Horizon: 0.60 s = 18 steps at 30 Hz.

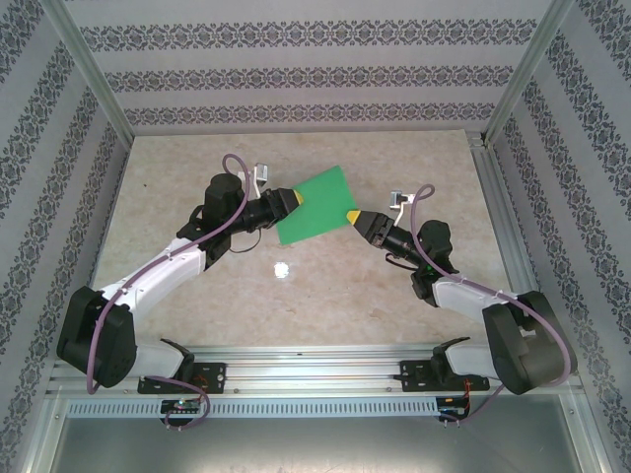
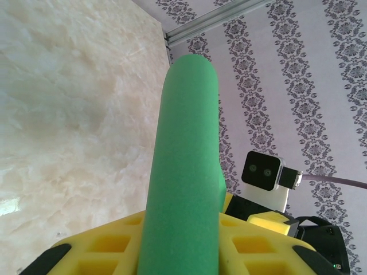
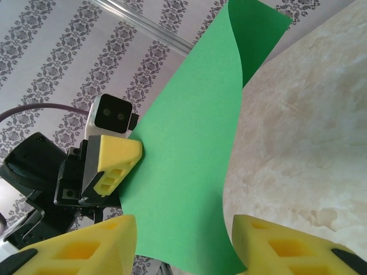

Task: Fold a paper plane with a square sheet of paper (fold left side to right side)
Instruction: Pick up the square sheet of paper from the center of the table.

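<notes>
Slanting square sheet of paper [image 1: 317,205], left tool [image 1: 294,198] pinching, top corner far-right

Back of centre over the counter [image 1: 325,296] is the square sheet of paper [image 1: 317,207], turned cornerwise, one corner pointing away from the arms; the left claw [image 1: 293,200] is on its left edge, the sheet running up between its fingers; the right claw [image 1: 353,216] is at the sheet's right corner, directly opposite; the two claws face each other, sheet between them; from the right wrist, the sheet lies across the gap between that claw's spread fingers, and the left claw [image 3: 114,160] touches its far edge; the counter lies beneath, to the right; both arm bases stand at the near edge, well apart.
</notes>
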Each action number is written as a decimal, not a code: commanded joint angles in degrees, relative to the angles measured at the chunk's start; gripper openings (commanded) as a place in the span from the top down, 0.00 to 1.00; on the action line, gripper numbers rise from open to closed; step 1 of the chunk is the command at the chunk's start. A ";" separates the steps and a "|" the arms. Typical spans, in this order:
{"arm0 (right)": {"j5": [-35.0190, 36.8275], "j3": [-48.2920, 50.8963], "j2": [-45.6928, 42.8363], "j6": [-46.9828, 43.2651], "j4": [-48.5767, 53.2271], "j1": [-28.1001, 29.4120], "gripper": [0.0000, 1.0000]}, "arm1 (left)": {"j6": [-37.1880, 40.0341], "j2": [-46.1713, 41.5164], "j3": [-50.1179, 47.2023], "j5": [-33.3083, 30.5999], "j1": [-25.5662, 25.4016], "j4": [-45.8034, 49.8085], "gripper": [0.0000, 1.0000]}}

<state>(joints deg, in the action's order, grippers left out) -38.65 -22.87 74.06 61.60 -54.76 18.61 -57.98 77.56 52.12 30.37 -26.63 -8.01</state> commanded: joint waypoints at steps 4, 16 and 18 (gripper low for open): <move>0.68 -1.06 -1.76 -1.49 1.50 -1.24 0.52 | 2.16 -1.73 -0.62 -1.15 0.79 1.41 0.71; 0.73 -2.96 -2.51 -2.43 6.59 -0.98 0.89 | 2.98 -1.97 -1.47 0.79 0.85 -0.69 0.68; 0.96 -3.86 -3.68 -4.27 10.36 -0.90 1.00 | 4.37 -2.45 -1.25 1.17 0.98 -0.26 0.64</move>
<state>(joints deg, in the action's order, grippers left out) -38.26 -24.43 72.38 60.31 -47.72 17.52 -56.49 77.36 50.87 30.00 -26.61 -7.22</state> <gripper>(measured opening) 0.033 0.355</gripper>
